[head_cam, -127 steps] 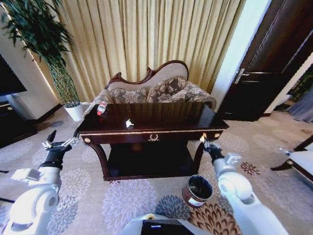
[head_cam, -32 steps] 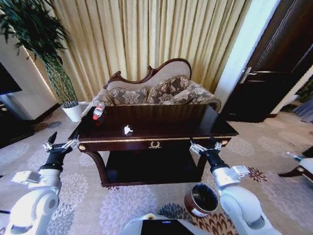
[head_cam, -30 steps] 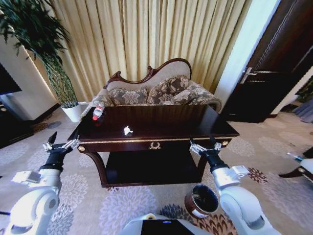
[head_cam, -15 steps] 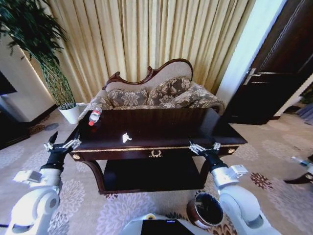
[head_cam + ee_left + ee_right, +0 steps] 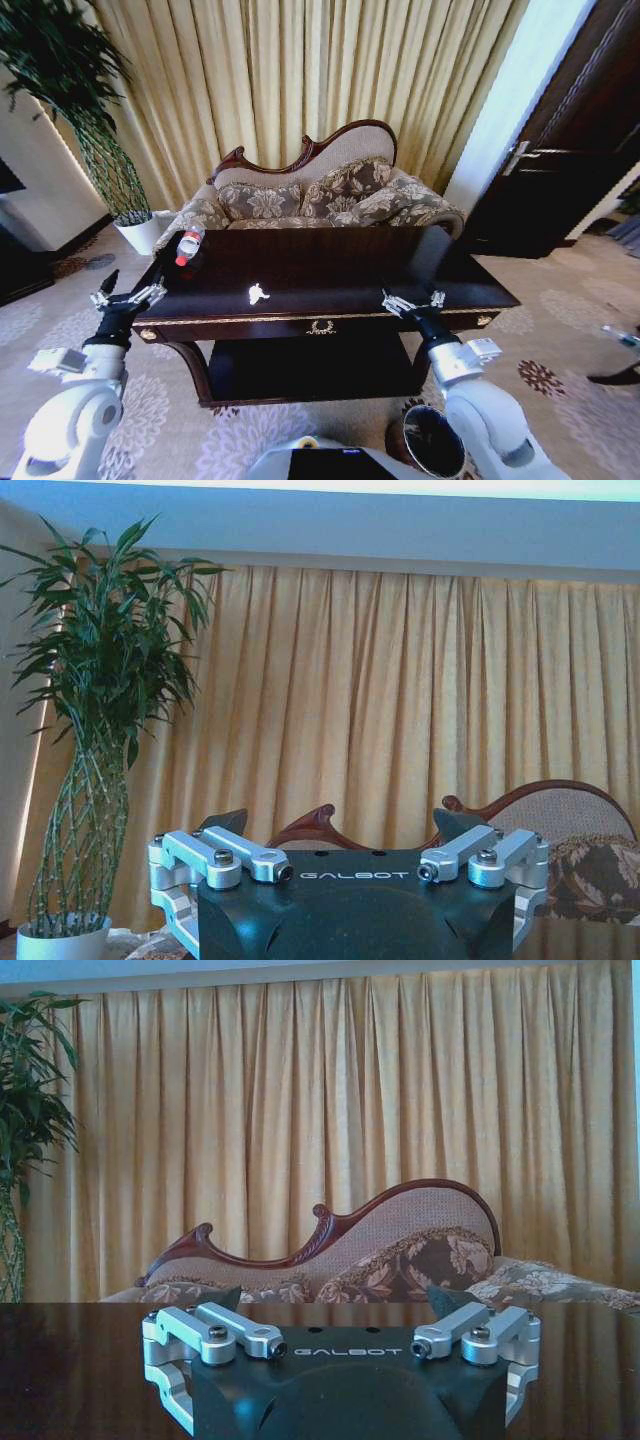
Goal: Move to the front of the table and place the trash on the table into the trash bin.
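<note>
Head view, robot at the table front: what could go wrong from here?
1. The right gripper, open, sits at the table front edge; further forward motion may knock it.
2. The plastic bottle lies on its side at the far left corner; a nudge could roll it off.
3. The trash bin sits low beside the right arm, easily bumped.

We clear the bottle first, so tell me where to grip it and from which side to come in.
Grip the bottle around the middle of its clear body, probably from above. It lies on its side near the table's far left corner, red cap toward the front, so the fingers should close across its width. The left gripper, open off the table's left end, is nearer than the right gripper, open at the front edge.
</note>
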